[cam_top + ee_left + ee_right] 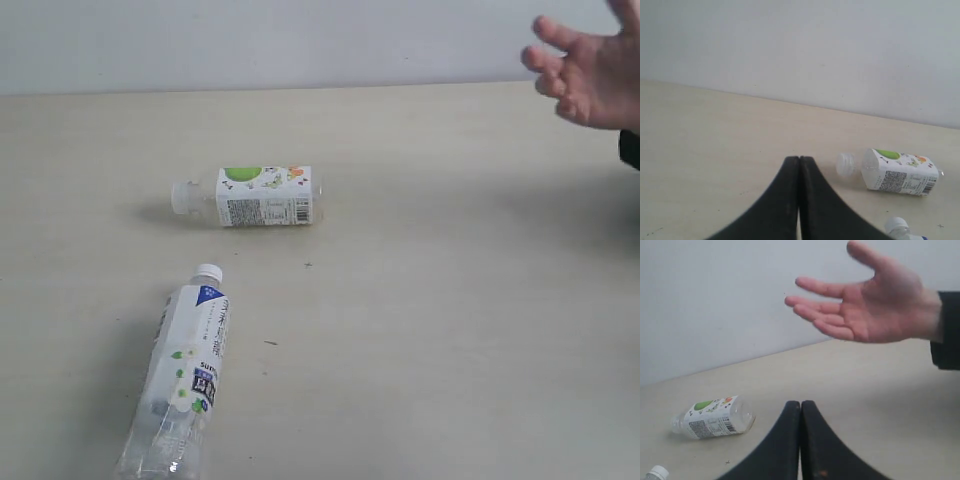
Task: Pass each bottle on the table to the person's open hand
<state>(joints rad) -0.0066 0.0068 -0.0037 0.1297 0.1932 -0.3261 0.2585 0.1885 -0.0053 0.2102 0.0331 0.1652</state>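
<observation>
Two clear bottles lie on their sides on the beige table [450, 320]. A short one with a green-and-white label [262, 196] [900, 172] [712, 418] rests mid-table, white cap pointing left. A longer one with a blue-and-white label [185, 375] lies near the front left edge; only its white cap [896, 226] [656, 472] shows in the wrist views. The person's open hand [590, 70] [865, 305], palm up with a black cuff, hovers at the upper right. My left gripper [799, 159] and right gripper [800, 403] are both shut on nothing and stand apart from the bottles. Neither arm appears in the exterior view.
A pale wall [300, 40] runs along the table's far edge. A few small dark specks [308, 265] mark the tabletop between the bottles.
</observation>
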